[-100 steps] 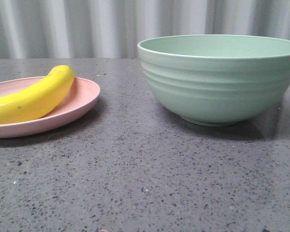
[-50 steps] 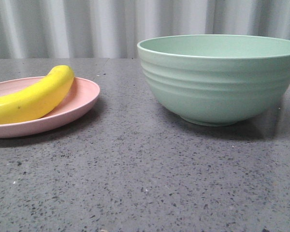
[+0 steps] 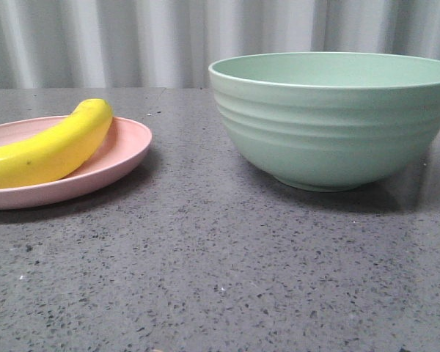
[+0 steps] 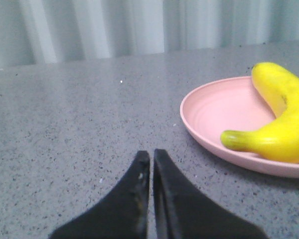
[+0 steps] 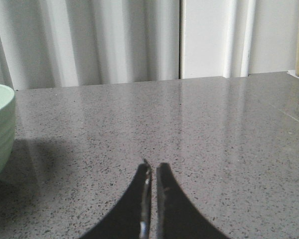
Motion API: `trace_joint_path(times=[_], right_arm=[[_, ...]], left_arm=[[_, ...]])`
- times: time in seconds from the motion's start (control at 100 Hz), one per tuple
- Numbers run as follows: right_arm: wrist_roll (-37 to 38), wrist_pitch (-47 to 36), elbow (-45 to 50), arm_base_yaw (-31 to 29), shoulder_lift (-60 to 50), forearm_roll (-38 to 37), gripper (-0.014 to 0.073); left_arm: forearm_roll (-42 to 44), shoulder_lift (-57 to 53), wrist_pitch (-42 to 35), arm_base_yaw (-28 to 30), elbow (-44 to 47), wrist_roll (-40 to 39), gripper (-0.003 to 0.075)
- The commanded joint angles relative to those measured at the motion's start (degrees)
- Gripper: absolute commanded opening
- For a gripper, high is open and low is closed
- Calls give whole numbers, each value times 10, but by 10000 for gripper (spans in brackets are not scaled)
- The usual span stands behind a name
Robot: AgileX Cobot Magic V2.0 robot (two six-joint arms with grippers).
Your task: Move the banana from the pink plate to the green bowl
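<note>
Broadly, the grey speckled table [image 3: 220, 279] carries everything, with a pale curtain [image 3: 132, 40] behind it. Largest on it is the green bowl [image 3: 334, 121], ridged and deep, standing upright on the right of the front view and apparently empty as far as its inside shows. Well apart from it on the left sits the pink plate [image 3: 128, 150], and the banana [image 3: 55, 147] lies across that plate, its rounded end resting over the far rim and its greenish tip [image 4: 231, 139] toward the left arm.

Nothing has been picked up yet, so the step in hand is likely the first reach. The left gripper [image 4: 151, 162] hovers low over bare table just beside the plate, fingers pressed together; the right gripper [image 5: 151, 172] is likewise closed, near the bowl's side. The left one seems better placed: it should spread its fingers first, then straddle the banana's thick middle across its width, since the skin looks smooth and slippery.
</note>
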Motion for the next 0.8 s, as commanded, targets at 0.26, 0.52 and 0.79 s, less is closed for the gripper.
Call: trace_joint_path(times=[0.26,0.52,0.79], right_arm=[[-4,-55,10,-1,-14,0,-64],[-4,-53,10,-1,-14,0,-64],[-4,-53,10,-1,-14,0,-64]], left_arm=[[-6,-15,-96,0,5,-5,-20],[-6,-15,-96,0,5,-5,-20],[-7,-15,-97,0,5,-5,-20]])
